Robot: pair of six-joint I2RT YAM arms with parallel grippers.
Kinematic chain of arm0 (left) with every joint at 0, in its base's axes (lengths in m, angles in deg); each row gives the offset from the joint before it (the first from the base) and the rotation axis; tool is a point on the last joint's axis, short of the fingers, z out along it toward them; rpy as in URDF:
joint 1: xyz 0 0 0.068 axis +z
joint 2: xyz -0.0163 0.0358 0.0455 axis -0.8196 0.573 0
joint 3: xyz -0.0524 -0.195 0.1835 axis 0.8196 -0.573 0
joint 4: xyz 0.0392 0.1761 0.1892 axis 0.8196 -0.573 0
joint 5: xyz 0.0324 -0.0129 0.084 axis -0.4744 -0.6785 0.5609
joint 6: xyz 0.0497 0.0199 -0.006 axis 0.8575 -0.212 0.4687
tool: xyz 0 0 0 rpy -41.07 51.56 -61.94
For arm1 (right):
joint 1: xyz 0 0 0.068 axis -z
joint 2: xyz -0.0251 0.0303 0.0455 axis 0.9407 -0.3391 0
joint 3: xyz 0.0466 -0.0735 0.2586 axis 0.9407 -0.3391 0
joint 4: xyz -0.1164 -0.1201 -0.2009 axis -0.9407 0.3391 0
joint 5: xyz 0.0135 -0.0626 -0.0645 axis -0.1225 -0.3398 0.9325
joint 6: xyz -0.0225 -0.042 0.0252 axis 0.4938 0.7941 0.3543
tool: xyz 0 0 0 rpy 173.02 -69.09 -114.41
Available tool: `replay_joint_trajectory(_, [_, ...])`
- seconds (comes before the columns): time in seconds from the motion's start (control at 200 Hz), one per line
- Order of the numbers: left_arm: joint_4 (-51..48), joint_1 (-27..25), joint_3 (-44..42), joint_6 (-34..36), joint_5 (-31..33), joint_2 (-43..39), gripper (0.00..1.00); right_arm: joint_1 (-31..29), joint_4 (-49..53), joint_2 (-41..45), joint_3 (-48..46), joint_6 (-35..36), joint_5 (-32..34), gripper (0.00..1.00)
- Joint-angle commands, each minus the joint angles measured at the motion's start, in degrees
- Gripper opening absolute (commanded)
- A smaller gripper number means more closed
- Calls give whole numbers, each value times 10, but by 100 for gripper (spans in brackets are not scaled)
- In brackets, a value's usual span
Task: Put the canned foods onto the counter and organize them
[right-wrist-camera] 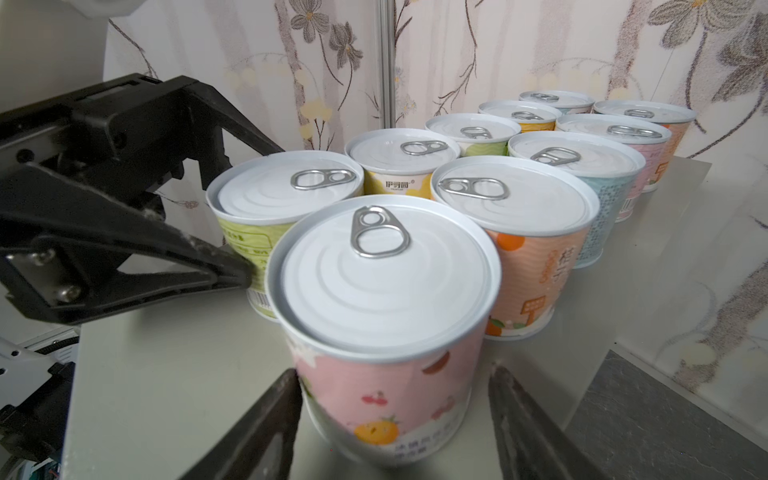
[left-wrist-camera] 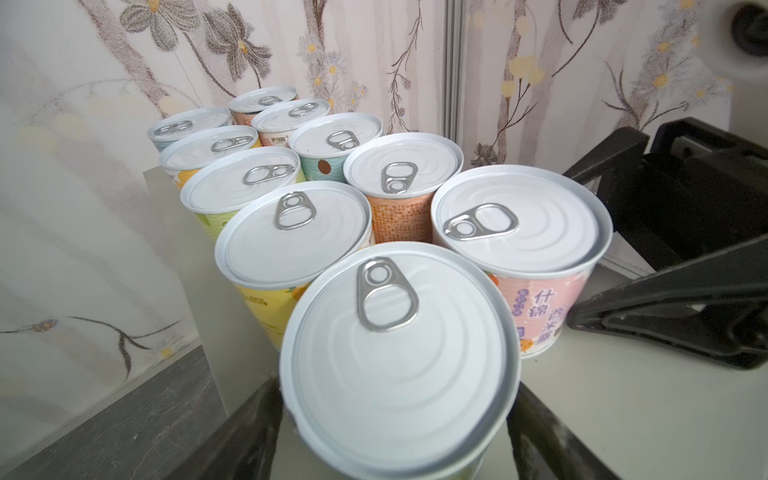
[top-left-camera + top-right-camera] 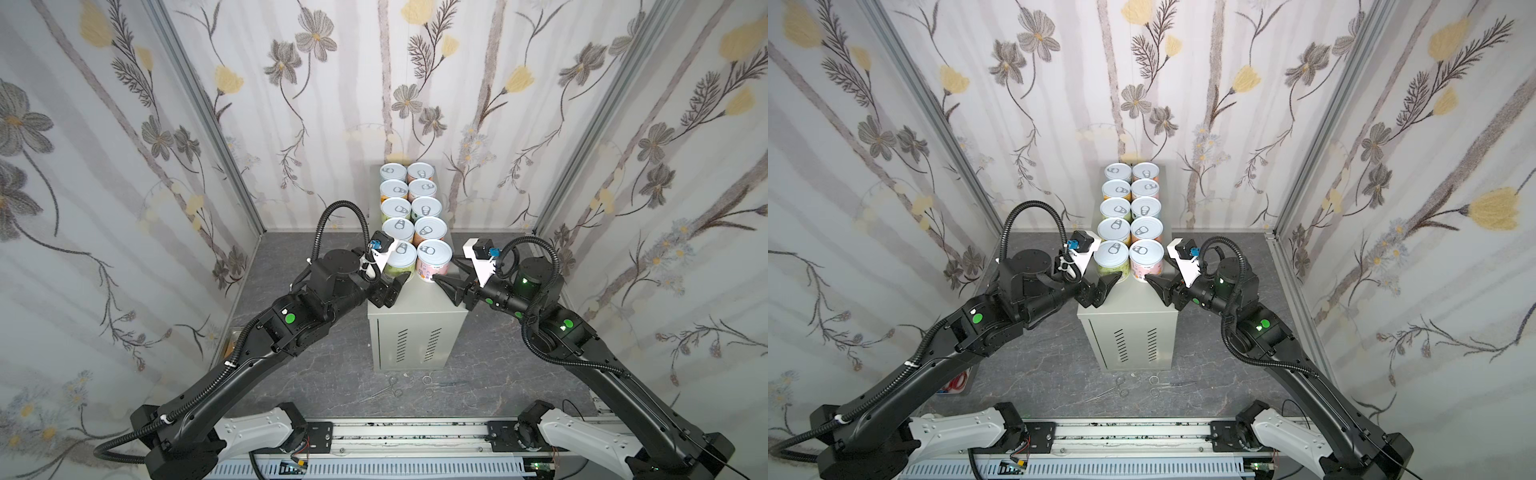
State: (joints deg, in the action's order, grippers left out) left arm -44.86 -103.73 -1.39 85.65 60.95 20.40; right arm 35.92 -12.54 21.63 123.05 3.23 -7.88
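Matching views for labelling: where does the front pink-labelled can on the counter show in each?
Top view: pink can, nearest in the right column.
Top view: same spot.
Left wrist: pink can just beyond the green can.
Right wrist: closest can.
Shared landmark: that green can, always its neighbour.

Left tool [image 3: 397, 291], right tool [image 3: 445, 291]: jaws parted

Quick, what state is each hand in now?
Left hand: around the green can, grip cannot be told.
Right hand: open around the pink can.

I read 什锦西米 in purple on pink can [image 2: 540, 307], counter [image 2: 623, 407] front edge, 桔 on orange can [image 1: 528, 266], remaining print illegible to me.
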Motion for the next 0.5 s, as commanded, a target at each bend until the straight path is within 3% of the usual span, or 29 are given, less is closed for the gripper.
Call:
replay_joint_trajectory(0.0, [21,2,-2,7,9,-3,85,0,2,-3,5,10,-2,72])
replay_joint_trajectory(0.185, [23,4,0,8,7,-12,89,0,25,10,18,15,-12,81])
replay_joint_trajectory(0.325, [27,13,12,12,-11,-32,96,0,66,34,37,23,-4,99])
replay_joint_trajectory(0.495, [58,30,27,38,1,-64,100,1,104,66,73,38,45,100])
